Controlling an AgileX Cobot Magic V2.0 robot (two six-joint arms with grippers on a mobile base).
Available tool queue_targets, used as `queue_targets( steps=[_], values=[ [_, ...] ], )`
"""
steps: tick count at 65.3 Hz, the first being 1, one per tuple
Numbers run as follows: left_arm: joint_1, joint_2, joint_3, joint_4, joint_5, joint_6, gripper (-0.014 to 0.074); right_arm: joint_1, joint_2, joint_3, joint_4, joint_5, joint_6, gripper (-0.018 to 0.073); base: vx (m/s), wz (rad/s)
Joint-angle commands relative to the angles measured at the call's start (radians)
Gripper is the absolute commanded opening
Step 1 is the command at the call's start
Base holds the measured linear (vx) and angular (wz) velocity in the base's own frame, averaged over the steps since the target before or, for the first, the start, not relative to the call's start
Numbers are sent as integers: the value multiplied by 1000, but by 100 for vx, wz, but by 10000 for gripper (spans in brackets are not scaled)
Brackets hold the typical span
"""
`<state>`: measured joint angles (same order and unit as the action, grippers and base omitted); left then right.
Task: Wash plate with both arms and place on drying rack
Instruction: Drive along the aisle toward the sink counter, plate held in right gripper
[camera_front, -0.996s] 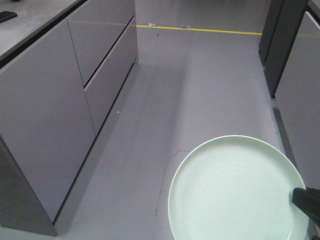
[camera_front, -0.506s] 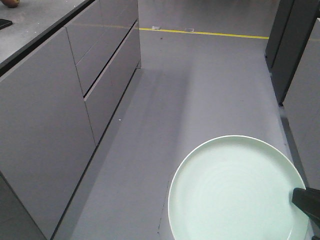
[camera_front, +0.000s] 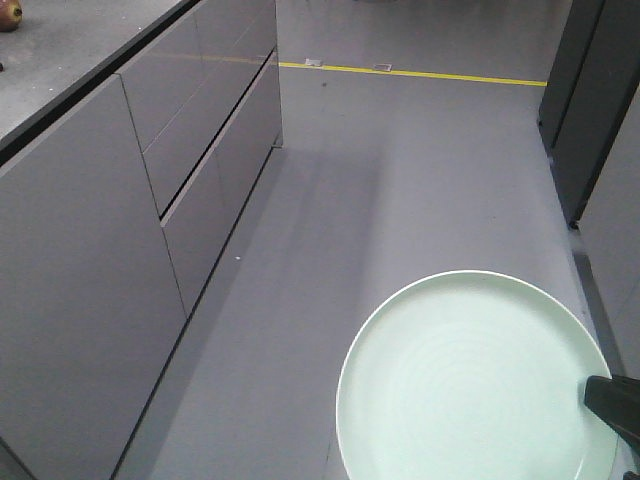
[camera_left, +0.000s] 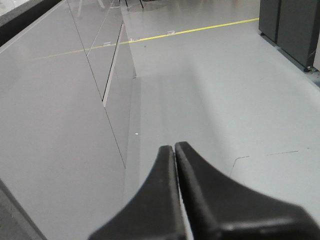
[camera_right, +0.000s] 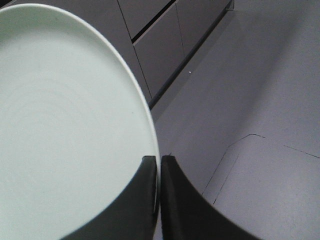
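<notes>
Two black fingers (camera_right: 180, 200) of the right gripper (camera_right: 159, 162) are squeezed tight on the rim of the round pale mint-green glossy plate (camera_right: 65, 115), w/ just the edge between them. I think it grabs the edge so the big flat face is free for washing. The plate is held steeply tilted, up over the grey floor (camera_front: 420, 180), resting on nothing. The left gripper (camera_left: 174, 149) is closed w/ nothing in it, so 1 arm does the carrying. A grey drawer cabinet (camera_front: 150, 180) is off to the left, apart. No drying rack in view.
</notes>
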<state>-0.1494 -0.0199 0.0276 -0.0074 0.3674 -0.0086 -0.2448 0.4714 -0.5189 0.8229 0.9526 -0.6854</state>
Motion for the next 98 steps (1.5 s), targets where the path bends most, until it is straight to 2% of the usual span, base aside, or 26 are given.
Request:
queue_targets(
  steps=[1,98],
  values=[
    [-8,-6,-33,-9,-70,-4,-6,-7,4,-26,49,-38,1,-1,20,0],
    [-8,-6,-33,-9,-70,-4,-6,-7,4,-26,49,-39,1,-1,16,-6]
  ],
)
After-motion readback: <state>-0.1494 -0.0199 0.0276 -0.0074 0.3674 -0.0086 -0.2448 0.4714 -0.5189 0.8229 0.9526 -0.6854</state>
